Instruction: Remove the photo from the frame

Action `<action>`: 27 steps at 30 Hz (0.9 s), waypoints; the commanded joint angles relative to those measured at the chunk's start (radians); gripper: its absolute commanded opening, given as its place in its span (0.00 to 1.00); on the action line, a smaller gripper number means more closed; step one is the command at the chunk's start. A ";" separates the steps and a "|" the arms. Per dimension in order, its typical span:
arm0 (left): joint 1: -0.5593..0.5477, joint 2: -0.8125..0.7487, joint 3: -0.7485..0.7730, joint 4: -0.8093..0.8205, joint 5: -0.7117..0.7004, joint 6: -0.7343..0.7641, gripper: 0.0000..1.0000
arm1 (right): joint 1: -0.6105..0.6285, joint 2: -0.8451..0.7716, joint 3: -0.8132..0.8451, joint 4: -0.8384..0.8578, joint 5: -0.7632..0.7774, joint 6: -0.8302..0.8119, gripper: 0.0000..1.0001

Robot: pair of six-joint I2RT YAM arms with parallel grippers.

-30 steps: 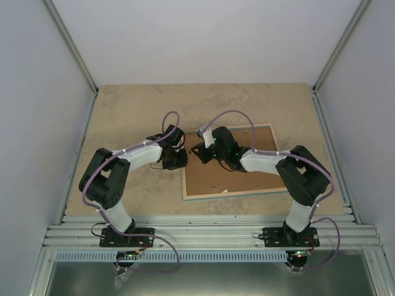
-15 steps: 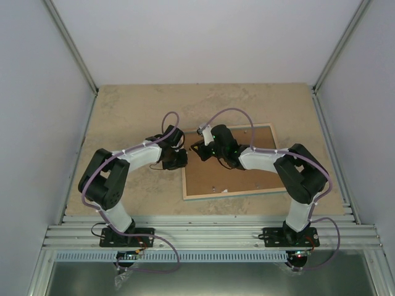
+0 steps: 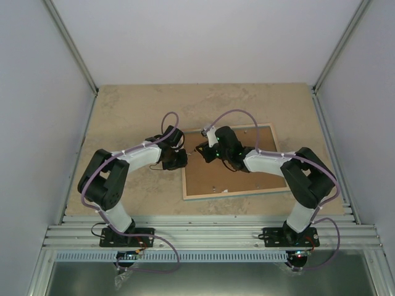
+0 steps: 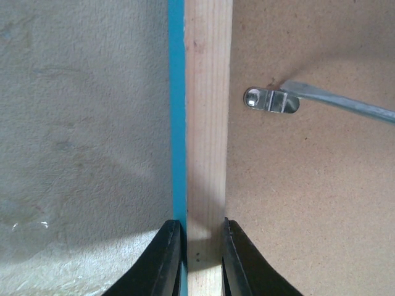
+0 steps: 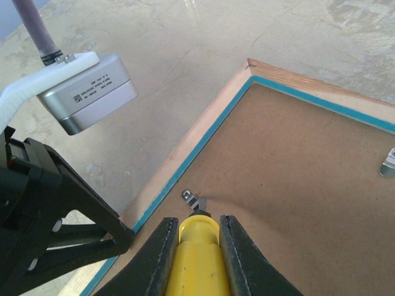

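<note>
From the left wrist, the left tool (image 4: pixel 200 262) is clamped on the wooden rim of the frame (image 4: pixel 208 123). The right wrist view shows the right tool (image 5: pixel 196 243) gripping a yellow screwdriver (image 5: pixel 199 250), its tip at a clip (image 5: pixel 187 195).

- A beige, stone-mottled desk (image 3: pixel 123 111) spans the enclosure.
- Plain pale grey walls stand along three edges: back wall (image 3: pixel 210 37), left wall (image 3: pixel 31 123), right wall (image 3: pixel 370 123).
- Slanted metal posts (image 3: pixel 71 46) rise from the far corners.
- A ribbed aluminium rail (image 3: pixel 210 234) lines the near edge.
- The light is soft and even.
</note>
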 commanded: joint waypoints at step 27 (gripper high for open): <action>0.124 -0.071 -0.036 -0.083 -0.036 0.073 0.12 | -0.252 -0.379 -0.212 -0.025 -0.119 0.043 0.01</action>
